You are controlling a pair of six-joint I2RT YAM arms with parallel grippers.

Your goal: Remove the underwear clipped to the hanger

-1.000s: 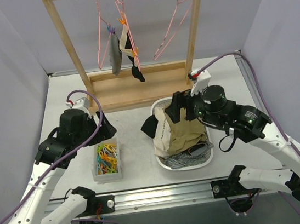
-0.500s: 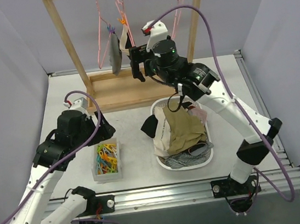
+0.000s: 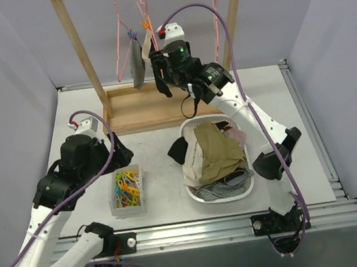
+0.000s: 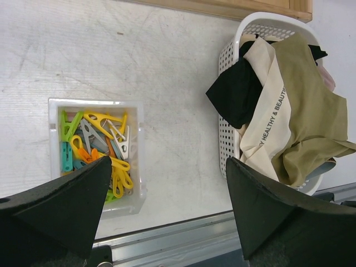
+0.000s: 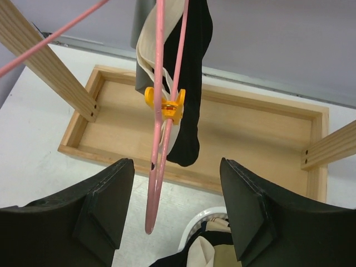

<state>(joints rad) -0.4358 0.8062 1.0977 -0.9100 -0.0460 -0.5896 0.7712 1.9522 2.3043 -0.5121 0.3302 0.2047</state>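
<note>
The black-and-white underwear [image 3: 148,47] hangs clipped to the middle pink hanger [image 3: 148,19] on the wooden rack. In the right wrist view it [image 5: 192,83] is held by an orange clip [image 5: 164,104]. The plain grey underwear [image 3: 137,66] hangs on the left hanger. The olive-green underwear with cream trim [image 3: 217,151] lies in the white basket [image 3: 221,196]; it also shows in the left wrist view [image 4: 303,105]. My right gripper [image 3: 158,71] is raised at the black-and-white garment, open and empty, its jaws [image 5: 175,167] either side of the hanger's lower end. My left gripper [image 4: 167,183] is open and empty, raised over the table.
A clear box of coloured clips [image 3: 127,189] sits left of the basket, under my left gripper. The wooden rack [image 3: 77,41] with its base tray [image 3: 129,110] stands at the back. A third pink hanger [image 3: 216,26] hangs bare on the right.
My right arm has lifted from the basket up to the middle hanger and closed in on the black-and-white underwear. The left arm has shifted only slightly.
</note>
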